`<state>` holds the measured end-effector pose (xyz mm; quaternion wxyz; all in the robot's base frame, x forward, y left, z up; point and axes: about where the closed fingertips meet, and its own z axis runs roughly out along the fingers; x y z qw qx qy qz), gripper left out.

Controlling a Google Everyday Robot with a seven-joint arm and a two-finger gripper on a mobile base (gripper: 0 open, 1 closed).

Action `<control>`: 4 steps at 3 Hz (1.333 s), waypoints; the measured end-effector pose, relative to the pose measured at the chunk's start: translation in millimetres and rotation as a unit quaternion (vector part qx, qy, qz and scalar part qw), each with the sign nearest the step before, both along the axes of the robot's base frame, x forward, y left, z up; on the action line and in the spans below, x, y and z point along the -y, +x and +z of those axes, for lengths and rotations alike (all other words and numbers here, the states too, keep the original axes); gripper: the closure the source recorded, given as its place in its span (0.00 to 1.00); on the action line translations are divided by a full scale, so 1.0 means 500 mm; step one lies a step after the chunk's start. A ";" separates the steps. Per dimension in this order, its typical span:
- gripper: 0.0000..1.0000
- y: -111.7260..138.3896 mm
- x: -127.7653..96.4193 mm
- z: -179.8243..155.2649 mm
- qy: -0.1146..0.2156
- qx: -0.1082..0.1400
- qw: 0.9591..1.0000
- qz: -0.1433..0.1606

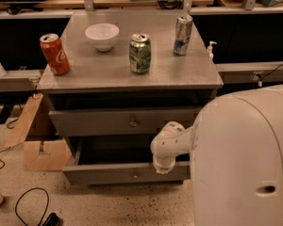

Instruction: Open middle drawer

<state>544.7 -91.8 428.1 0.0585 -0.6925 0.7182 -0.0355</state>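
Note:
The grey cabinet [132,74] shows two drawer fronts. The upper one [94,122] carries a small round knob and stands slightly out. Below it, the middle drawer [104,174] is pulled out toward me, its dark box interior open to view and its small centre knob [136,175] showing. My white arm reaches in from the right, and the gripper [163,168] hangs pointing down at the top edge of the middle drawer's front, just right of the knob. A third drawer does not show.
On the cabinet top stand a red cola can [54,54], a white bowl [102,36], a green can [140,53] and a silver-blue can [182,35]. A cardboard box [35,140] and cables [30,206] lie on the floor at left. My white body [245,159] fills the right.

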 end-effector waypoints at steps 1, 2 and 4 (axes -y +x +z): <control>1.00 0.000 0.000 0.000 0.000 0.000 1.000 0.000; 1.00 -0.031 0.007 0.008 -0.003 -0.008 1.000 -0.009; 1.00 -0.083 0.015 0.014 -0.004 -0.028 0.999 -0.016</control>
